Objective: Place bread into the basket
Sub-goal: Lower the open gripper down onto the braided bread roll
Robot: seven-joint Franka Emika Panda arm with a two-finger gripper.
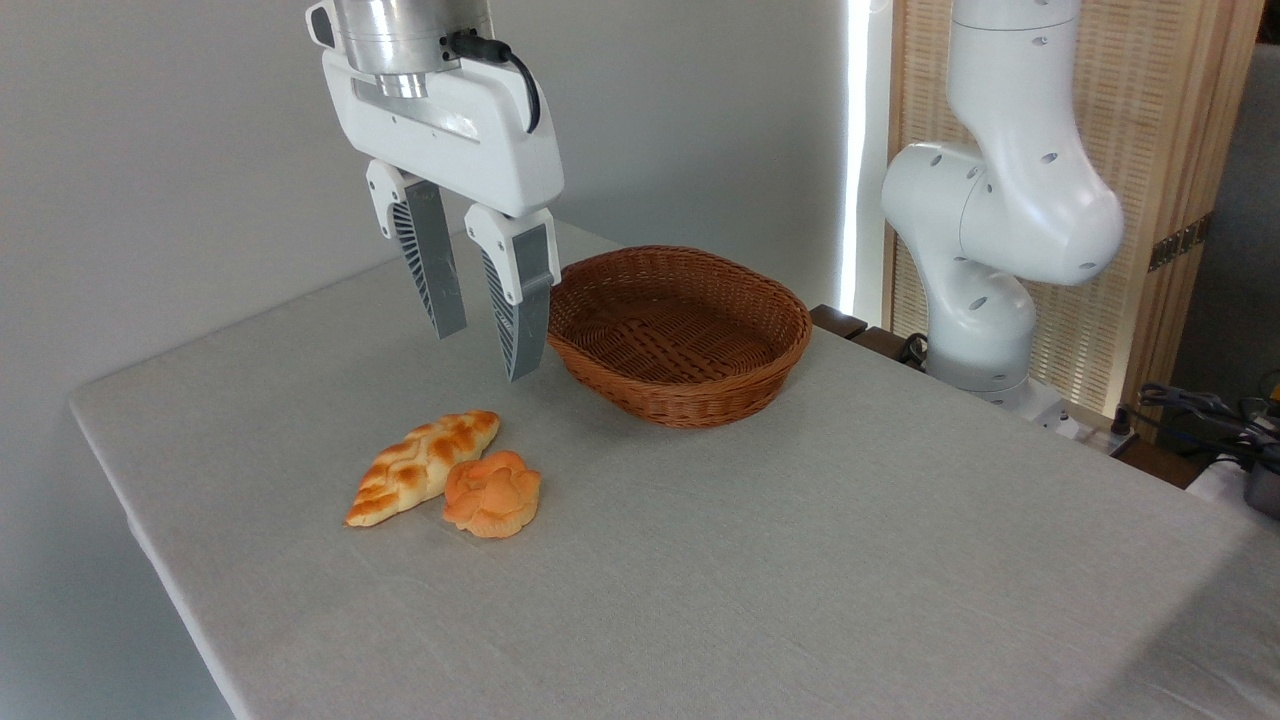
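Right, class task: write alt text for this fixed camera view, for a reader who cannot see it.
A robot arm's open tool hangs empty above a grey table, over a braided loaf lying against a small orange flower-shaped bun. Right of the tool sits an empty oval wicker basket.

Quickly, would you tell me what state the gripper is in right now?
Gripper: open, holding nothing, above the table and the braided loaf.

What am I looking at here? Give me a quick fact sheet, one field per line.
end effector: open, empty, hanging above the table
bread: braided loaf lying on the table, not in the basket
bun: orange, flower-shaped, touching the loaf's right side
basket: wicker, empty, right of the end effector
task status: not started
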